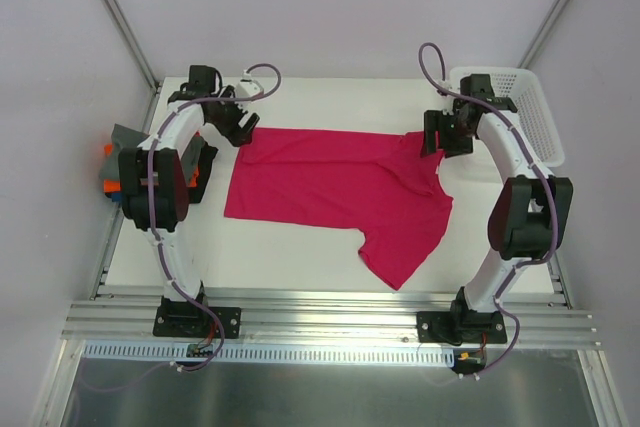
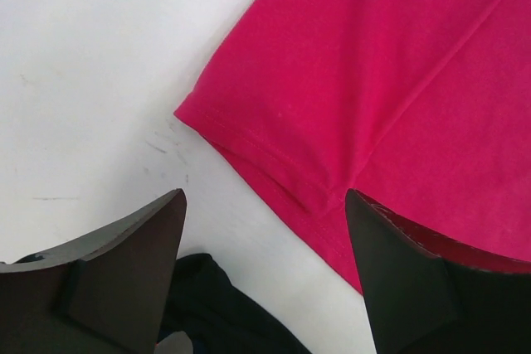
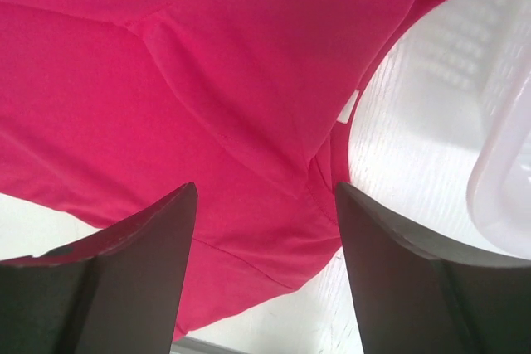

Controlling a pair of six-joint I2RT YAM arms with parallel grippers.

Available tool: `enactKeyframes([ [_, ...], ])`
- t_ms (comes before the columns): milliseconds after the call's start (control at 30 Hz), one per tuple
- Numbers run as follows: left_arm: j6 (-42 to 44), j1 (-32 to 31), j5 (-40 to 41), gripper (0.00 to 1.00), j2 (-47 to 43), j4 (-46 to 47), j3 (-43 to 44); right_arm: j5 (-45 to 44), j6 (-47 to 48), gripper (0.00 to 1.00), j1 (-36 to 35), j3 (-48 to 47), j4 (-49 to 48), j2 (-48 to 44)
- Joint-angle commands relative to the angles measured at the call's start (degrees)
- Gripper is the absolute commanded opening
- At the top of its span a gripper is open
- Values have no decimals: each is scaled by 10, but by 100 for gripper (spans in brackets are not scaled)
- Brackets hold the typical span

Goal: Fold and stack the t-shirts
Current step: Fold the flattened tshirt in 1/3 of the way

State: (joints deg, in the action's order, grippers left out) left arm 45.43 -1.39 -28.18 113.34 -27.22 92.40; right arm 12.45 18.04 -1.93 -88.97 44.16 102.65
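Note:
A magenta-red t-shirt (image 1: 330, 187) lies spread on the white table, its far part folded over and one sleeve pointing toward the near right. My left gripper (image 1: 240, 133) hovers at the shirt's far-left corner, open, with the hemmed corner (image 2: 249, 155) lying flat just ahead of its jaws (image 2: 265, 196). My right gripper (image 1: 433, 141) is at the far-right corner by the collar, open above the cloth (image 3: 207, 64), with nothing pinched between its jaws (image 3: 265, 188). A small white neck label (image 3: 347, 107) shows at the collar. Folded shirts (image 1: 116, 162) in grey, orange and blue sit at the table's left edge.
A white lattice basket (image 1: 520, 107) stands at the far right, its rim (image 3: 506, 180) close beside the right gripper. Black cloth (image 2: 207, 296) lies under the left wrist, next to the left arm (image 1: 160, 187). An aluminium rail (image 1: 330, 322) runs along the near edge.

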Motion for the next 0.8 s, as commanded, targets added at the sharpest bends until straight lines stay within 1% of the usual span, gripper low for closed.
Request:
enactKeyframes([
  [0, -86, 2, -15, 78, -11, -4, 75, -1, 7, 71, -3, -41, -9, -33],
  [33, -119, -1, -17, 79, -1, -4, 95, 3, 6, 71, -3, -50, -10, -27],
  [67, -138, -5, -16, 79, 23, -4, 141, 9, 4, 70, -6, -58, -13, -14],
  [167, -197, -22, -21, 79, 67, -4, 205, 20, 4, 66, -28, -78, -24, 16],
  [200, -225, -30, -26, 79, 79, -5, 217, 22, 7, 66, -35, -93, -22, 26],
  [233, -239, -34, -26, 78, 97, -4, 233, 30, 8, 62, -41, -100, -22, 35],
  [267, -253, -38, -27, 77, 107, -3, 240, 35, 9, 61, -54, -105, -23, 51],
  [333, -310, -44, -31, 75, 130, -4, 251, 35, 18, 60, -67, -119, -22, 65],
  [367, -328, -45, -36, 75, 134, -4, 249, 35, 21, 60, -77, -121, -26, 80],
  [400, -365, -45, -45, 74, 139, -3, 245, 33, 19, 61, -81, -125, -30, 88],
  [467, -403, -44, -47, 74, 143, -4, 235, 33, 7, 61, -88, -134, -29, 104],
  [500, -423, -43, -54, 74, 140, -6, 217, 37, 3, 61, -90, -134, -24, 107],
  [567, -431, -43, -72, 74, 115, -13, 191, 45, -1, 61, -93, -106, -18, 95],
  [600, -430, -43, -82, 74, 102, -15, 164, 46, -4, 61, -94, -90, -18, 73],
  [633, -427, -43, -98, 74, 80, -20, 150, 49, -9, 61, -93, -52, -17, 63],
  [700, -424, -44, -99, 74, 61, -39, 119, 60, -31, 61, -86, -9, -19, 18],
  [733, -424, -44, -97, 74, 54, -56, 118, 68, -40, 62, -84, 11, -24, -1],
  [767, -421, -44, -101, 73, 54, -97, 119, 71, -56, 62, -82, 46, -26, -16],
])
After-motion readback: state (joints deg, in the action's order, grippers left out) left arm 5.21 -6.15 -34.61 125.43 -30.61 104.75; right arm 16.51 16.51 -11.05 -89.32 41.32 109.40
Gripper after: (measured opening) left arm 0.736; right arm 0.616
